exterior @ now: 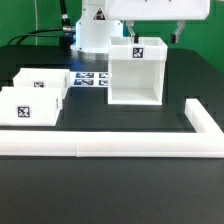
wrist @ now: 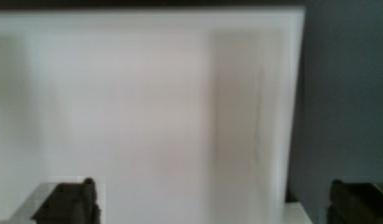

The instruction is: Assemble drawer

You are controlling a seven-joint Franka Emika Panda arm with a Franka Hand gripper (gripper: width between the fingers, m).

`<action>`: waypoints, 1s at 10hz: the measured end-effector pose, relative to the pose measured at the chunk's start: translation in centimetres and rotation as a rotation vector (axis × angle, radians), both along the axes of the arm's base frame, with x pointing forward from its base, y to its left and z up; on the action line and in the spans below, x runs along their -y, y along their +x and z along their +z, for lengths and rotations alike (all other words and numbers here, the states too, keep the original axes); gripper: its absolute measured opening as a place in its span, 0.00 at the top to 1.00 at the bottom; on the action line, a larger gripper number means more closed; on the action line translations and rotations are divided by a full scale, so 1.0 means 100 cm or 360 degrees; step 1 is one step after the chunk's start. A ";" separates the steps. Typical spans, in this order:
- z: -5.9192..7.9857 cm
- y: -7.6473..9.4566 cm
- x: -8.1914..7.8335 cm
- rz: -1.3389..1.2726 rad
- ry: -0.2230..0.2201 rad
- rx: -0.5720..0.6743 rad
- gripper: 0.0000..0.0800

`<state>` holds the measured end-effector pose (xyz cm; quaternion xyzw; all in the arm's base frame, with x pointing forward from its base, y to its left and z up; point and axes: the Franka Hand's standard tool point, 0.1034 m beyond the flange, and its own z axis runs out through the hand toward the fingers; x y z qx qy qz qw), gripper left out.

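Two-finger gripper (exterior: 153, 37) is hanging just above the large white boxy plastic casing (exterior: 135, 72). Jaws are spread wide and gripping nothing: in the wrist view both black fingertips (wrist: 67, 201) are showing far apart.

Casing is standing upright on the black table (exterior: 120, 190), open face toward the exterior camera, just beside the flat white marker board (exterior: 90, 78). Two small white open-top trays (exterior: 38, 84) are lying side by side, well apart from it on the exterior view's left. Long white L-shaped border wall (exterior: 110, 148) is running along the near side and up the exterior view's right.

Judgement: step in hand looks like taking hold of the casing. Wrist view is showing one fingertip over white and the other over dark table past the casing's edge, so the hand is sitting off-centre. Worth straddling a single wall squarely before descending, then closing slowly. Smooth thin plastic is likely to slip, or the box to tip, if pinched near a corner. Whether anything is touching yet — cannot tell.
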<state>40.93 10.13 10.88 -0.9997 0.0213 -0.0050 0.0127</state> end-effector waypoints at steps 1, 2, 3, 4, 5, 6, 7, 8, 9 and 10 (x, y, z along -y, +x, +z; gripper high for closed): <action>-0.004 -0.002 -0.003 0.0010 0.0002 0.0002 0.19; -0.006 -0.003 -0.005 0.0013 0.0001 -0.0006 0.19; -0.006 -0.001 -0.007 0.0008 0.0000 -0.0007 0.19; -0.007 0.000 -0.008 0.0008 0.0001 -0.0009 0.35; -0.008 0.000 -0.008 0.0004 0.0003 -0.0011 0.53; -0.008 0.000 -0.008 0.0005 0.0003 -0.0011 0.53; -0.008 0.000 -0.008 0.0005 0.0003 -0.0011 0.76; -0.008 0.000 -0.008 0.0005 0.0003 -0.0011 0.76; -0.008 -0.001 -0.008 0.0005 0.0003 -0.0011 0.94; -0.008 0.000 -0.008 0.0005 0.0003 -0.0011 0.95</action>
